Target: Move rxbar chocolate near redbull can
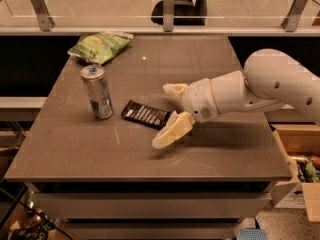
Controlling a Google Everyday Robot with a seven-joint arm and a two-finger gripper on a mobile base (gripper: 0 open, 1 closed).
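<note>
The rxbar chocolate [144, 115], a flat black bar with white lettering, lies on the brown table [210, 64] just right of the redbull can [97, 92]. The can stands upright, silver and blue, with a small gap to the bar. My gripper [163, 115] comes in from the right on a white arm and is open. Its cream fingers [171, 131] are spread to either side of the bar's right end, without clamping it.
A green chip bag [100, 46] lies at the table's back left corner. A glass railing with metal posts [169, 6] runs behind the table. An open cardboard box [299, 149] with items sits on the floor to the right.
</note>
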